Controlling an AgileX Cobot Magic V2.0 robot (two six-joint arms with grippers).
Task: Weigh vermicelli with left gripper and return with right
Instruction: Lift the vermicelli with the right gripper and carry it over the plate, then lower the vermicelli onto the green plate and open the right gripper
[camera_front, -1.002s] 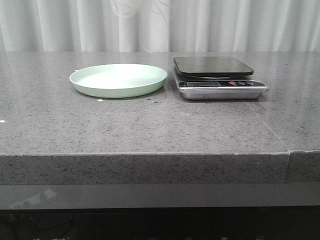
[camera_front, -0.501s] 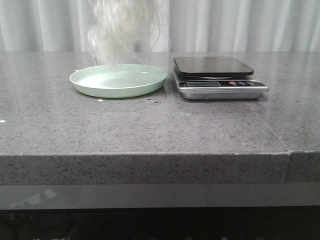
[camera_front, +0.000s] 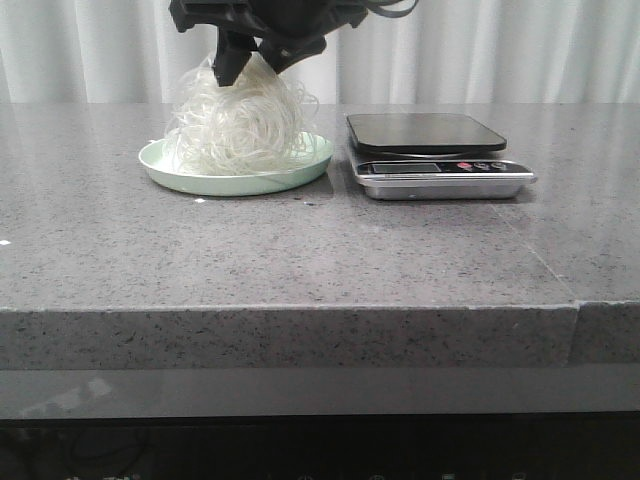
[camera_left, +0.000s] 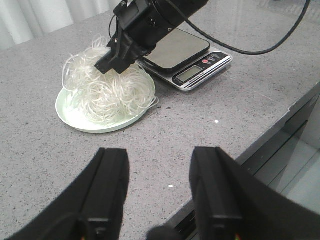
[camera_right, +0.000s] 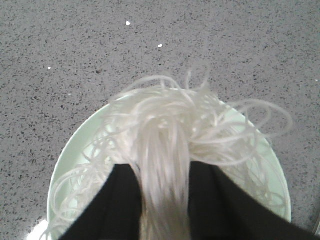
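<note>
On the pale green plate (camera_front: 318, 155) sits the vermicelli (camera_front: 238, 125), its top pinched between the right gripper's (camera_front: 248, 62) closed fingers. Just beside the plate stands the scale (camera_front: 440, 155), apart from it. Nearer the counter's (camera_front: 300, 250) front edge, the left gripper (camera_left: 159, 187) hangs with fingers apart, holding nothing. Bare grey stone lies around; white curtains (camera_front: 500, 50) hang behind.

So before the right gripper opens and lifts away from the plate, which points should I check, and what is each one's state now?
1. Noodles rest on the plate: ok.
2. Noodles inside the plate's rim: cannot tell; loose strands reach the edge.
3. Right gripper free of strands: not ok; shut on a bundle.
4. Scale bare: ok.
5. Left gripper open and away from the plate: ok.
</note>
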